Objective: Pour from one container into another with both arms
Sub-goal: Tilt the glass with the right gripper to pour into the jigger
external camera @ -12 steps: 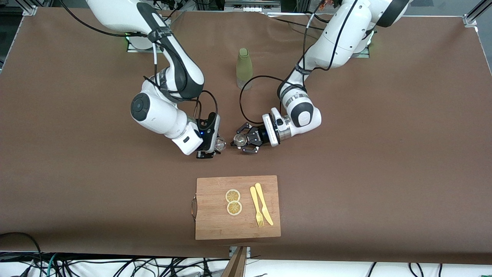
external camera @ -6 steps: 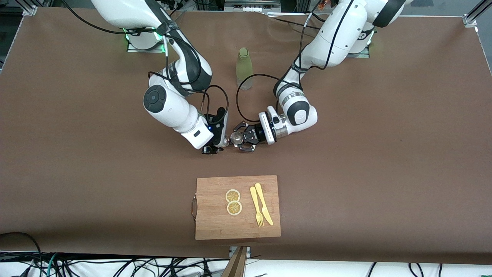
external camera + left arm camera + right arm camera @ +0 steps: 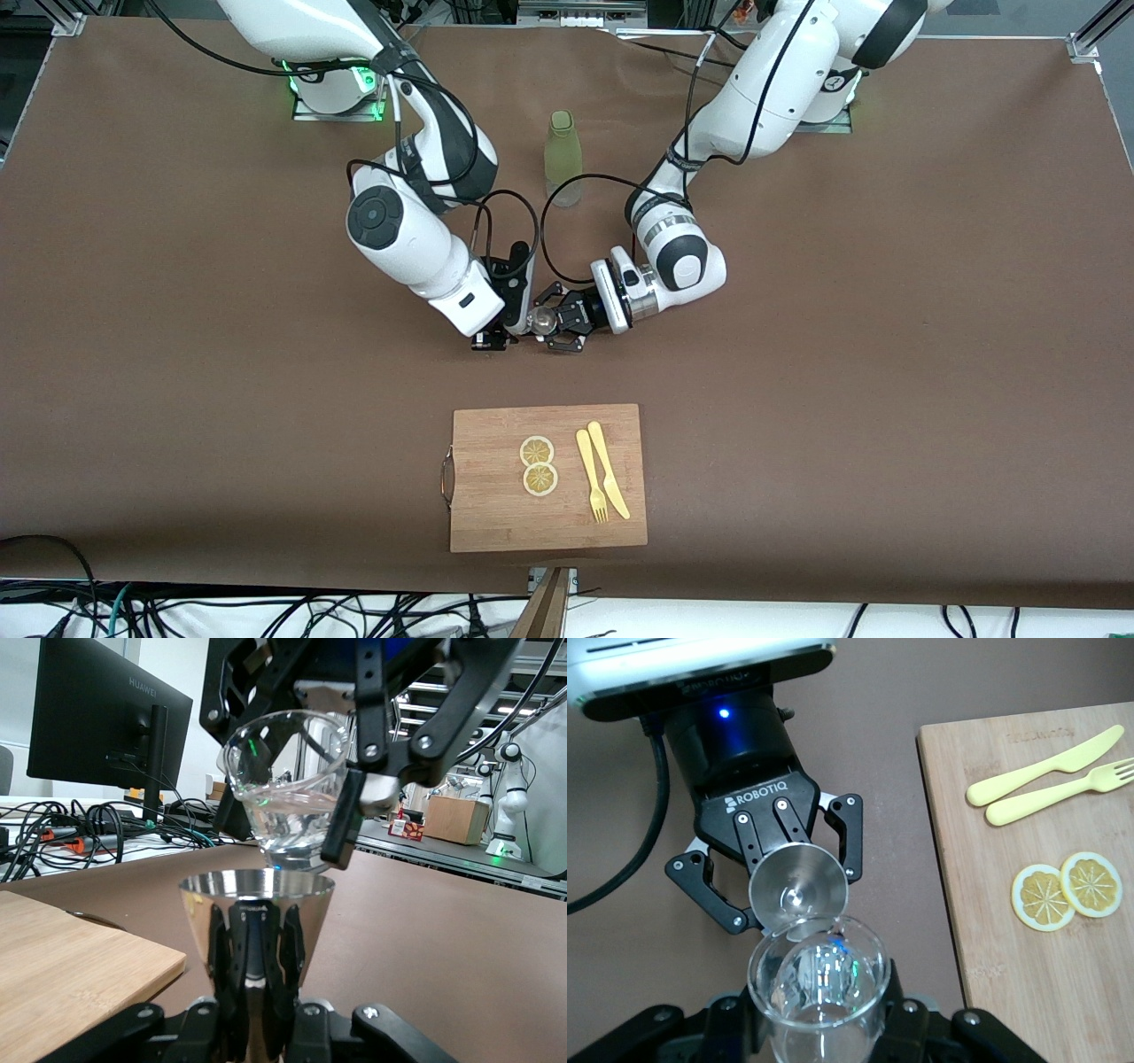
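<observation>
My right gripper (image 3: 508, 328) is shut on a clear glass (image 3: 818, 988) with a little clear liquid in it. My left gripper (image 3: 562, 321) is shut on a shiny metal cone cup (image 3: 799, 886), mouth up. The two meet over the middle of the table, between the green bottle and the cutting board. In the left wrist view the glass (image 3: 285, 780) hangs tilted just above the cup's rim (image 3: 257, 881), its lip over the mouth. No stream of liquid shows between them.
A pale green bottle (image 3: 563, 158) stands upright farther from the front camera, between the arms. Nearer the camera lies a wooden cutting board (image 3: 496, 518) with two lemon slices (image 3: 537, 450) and a yellow knife and fork (image 3: 602, 478).
Both arms have moved toward each other. The glass and the metal cup, a small gap apart one second ago, now meet, with the glass above the cup's rim.
</observation>
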`<control>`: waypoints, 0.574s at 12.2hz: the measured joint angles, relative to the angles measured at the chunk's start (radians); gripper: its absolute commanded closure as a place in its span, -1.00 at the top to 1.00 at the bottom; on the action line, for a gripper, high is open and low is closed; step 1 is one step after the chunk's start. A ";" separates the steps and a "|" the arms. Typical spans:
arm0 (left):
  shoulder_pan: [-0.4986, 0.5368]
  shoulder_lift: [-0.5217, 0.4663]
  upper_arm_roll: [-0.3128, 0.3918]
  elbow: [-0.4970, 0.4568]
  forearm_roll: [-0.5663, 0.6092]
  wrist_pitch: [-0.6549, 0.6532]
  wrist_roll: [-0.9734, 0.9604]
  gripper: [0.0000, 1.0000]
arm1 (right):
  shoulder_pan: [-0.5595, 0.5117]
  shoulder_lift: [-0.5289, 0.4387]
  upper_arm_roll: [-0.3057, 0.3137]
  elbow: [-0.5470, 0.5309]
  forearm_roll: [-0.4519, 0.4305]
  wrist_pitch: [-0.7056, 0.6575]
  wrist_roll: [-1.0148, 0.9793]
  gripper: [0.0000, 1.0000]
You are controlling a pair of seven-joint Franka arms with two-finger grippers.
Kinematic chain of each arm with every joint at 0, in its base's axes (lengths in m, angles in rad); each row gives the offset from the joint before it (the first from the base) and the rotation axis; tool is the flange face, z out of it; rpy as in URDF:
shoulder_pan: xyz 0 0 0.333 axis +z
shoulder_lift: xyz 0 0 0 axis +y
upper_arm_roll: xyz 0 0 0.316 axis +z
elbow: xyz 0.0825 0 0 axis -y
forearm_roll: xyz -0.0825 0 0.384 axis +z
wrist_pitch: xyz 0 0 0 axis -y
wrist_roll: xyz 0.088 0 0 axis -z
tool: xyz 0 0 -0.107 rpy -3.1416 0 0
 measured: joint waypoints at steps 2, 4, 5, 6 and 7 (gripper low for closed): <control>-0.008 0.004 0.008 0.004 -0.009 0.004 0.006 -1.00 | 0.004 0.000 0.009 0.000 -0.019 0.000 0.014 -0.49; -0.021 0.006 0.021 0.006 -0.013 0.005 0.007 -1.00 | 0.005 0.000 0.009 0.000 -0.034 0.000 0.014 -0.49; -0.025 0.007 0.026 0.006 -0.014 0.005 0.007 -1.00 | 0.005 0.000 0.009 0.000 -0.048 0.000 0.014 -0.49; -0.028 0.007 0.029 0.007 -0.015 0.005 0.007 -1.00 | 0.005 0.000 0.009 0.000 -0.059 -0.001 0.014 -0.49; -0.029 0.007 0.030 0.007 -0.015 0.005 0.007 -1.00 | 0.005 0.000 0.009 0.000 -0.065 -0.001 0.014 -0.49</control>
